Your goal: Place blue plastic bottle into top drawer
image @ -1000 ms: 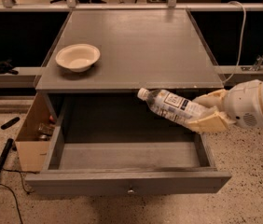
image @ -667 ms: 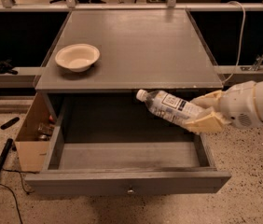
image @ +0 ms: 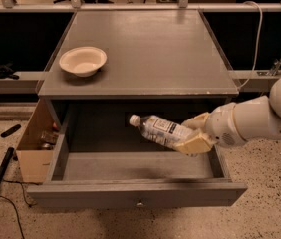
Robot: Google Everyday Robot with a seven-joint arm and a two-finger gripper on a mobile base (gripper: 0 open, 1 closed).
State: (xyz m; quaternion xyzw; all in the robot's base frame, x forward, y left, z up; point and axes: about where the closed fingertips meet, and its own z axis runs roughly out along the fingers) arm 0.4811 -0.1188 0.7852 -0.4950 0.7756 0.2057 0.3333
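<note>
The blue plastic bottle (image: 159,129) is clear and crinkled, with a white cap and a white-and-blue label. It lies nearly level, cap to the left, held by its base end in my gripper (image: 196,133). My gripper is shut on it and reaches in from the right, holding it over the right half of the open top drawer (image: 135,193). The drawer is pulled out, grey, with a small round metal knob on its front panel. Its inside is bare.
A cream round bowl (image: 82,60) sits on the left of the grey cabinet top (image: 150,49). A tan cardboard box (image: 33,141) stands on the floor left of the drawer. Black cables and a pole lie on the floor at far left.
My gripper with the bottle has moved left and a little lower, further over the open drawer. The bowl and drawer have not moved.
</note>
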